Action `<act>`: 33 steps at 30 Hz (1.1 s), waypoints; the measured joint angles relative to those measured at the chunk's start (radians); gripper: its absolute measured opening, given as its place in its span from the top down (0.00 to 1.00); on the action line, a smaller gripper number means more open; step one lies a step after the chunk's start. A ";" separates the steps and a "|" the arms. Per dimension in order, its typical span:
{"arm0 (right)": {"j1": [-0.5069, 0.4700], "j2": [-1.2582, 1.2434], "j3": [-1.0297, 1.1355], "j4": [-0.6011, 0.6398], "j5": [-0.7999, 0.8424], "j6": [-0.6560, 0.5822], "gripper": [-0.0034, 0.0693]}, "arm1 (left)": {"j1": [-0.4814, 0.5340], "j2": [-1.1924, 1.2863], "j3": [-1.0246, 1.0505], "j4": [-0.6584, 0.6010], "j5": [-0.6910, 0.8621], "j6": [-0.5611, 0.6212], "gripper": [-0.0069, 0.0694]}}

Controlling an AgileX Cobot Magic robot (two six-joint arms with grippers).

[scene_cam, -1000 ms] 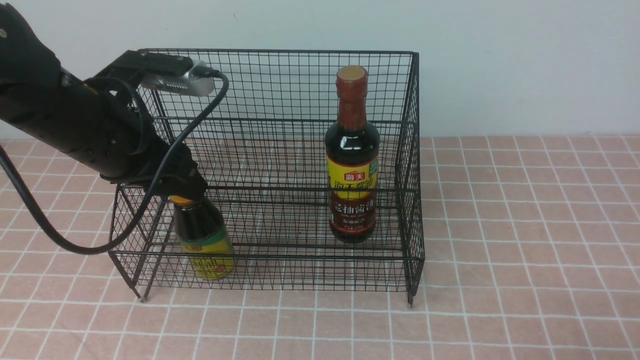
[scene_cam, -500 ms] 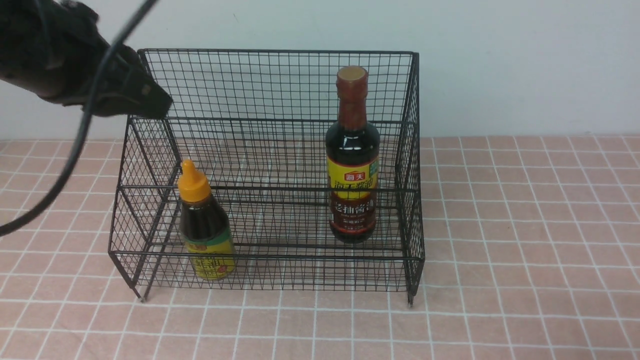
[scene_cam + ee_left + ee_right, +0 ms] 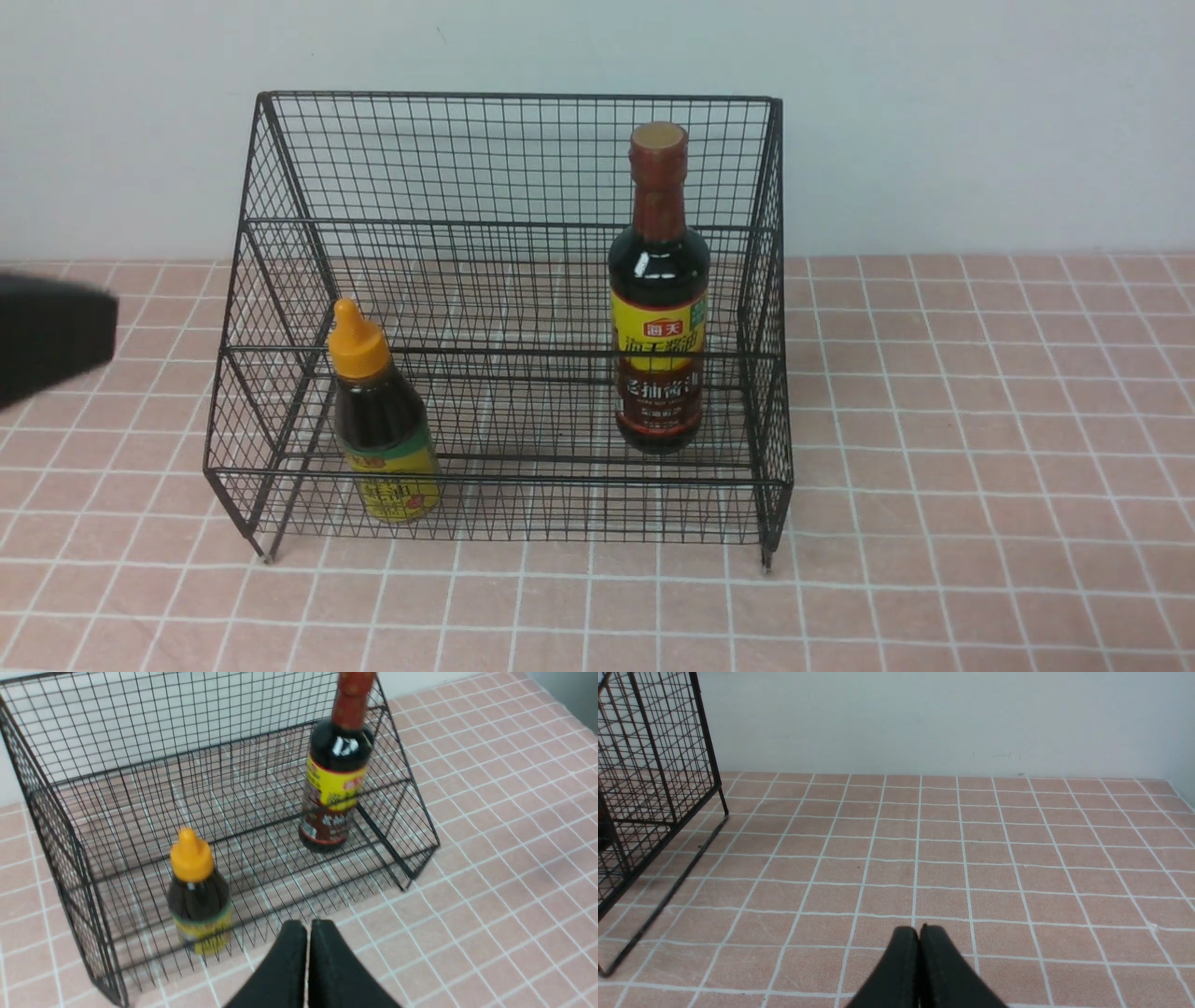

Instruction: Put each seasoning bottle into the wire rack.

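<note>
Bottles (image 3: 658, 289) inside black wire-mesh rack (image 3: 504, 159)

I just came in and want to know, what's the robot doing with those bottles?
Nothing is being held right now. Both bottles stand upright inside the wire rack: the short bottle with the orange cap on the left, the tall bottle on the right. The left tool is shut and empty, out in front of the rack. The right tool is shut over bare tiles.
</note>
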 joint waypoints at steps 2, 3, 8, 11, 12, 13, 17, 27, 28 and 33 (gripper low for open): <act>0.000 0.000 0.000 0.000 0.000 0.000 0.97 | 0.000 -0.084 0.049 0.001 0.012 0.000 0.92; 0.000 0.000 0.000 0.000 0.000 0.000 0.97 | 0.000 -0.115 0.063 0.002 0.019 0.000 0.92; 0.000 0.000 0.000 0.000 0.000 0.000 0.97 | 0.000 -0.254 0.113 0.008 -0.039 0.020 0.92; 0.000 0.000 0.000 0.000 0.000 0.000 0.97 | 0.000 -0.283 0.124 0.012 -0.100 0.043 0.92; 0.000 0.000 0.000 0.000 0.000 0.000 0.97 | 0.000 -0.284 0.124 0.013 -0.105 0.042 0.92; 0.000 0.000 0.000 0.000 0.000 0.000 0.97 | 0.000 -0.288 0.124 0.015 -0.133 0.042 0.92; 0.000 0.000 0.000 0.000 0.000 0.000 0.97 | 0.000 -0.288 0.136 0.015 -0.166 0.042 0.92; 0.000 0.000 0.000 0.000 0.000 0.000 0.97 | 0.000 -0.440 0.472 0.274 -0.455 -0.094 0.92; 0.000 0.000 0.000 0.000 0.000 0.000 0.97 | 0.000 -0.477 0.522 0.309 -0.499 -0.123 0.92; 0.000 0.000 0.000 0.000 0.000 0.000 0.97 | 0.000 -0.627 0.768 0.441 -0.617 -0.244 0.92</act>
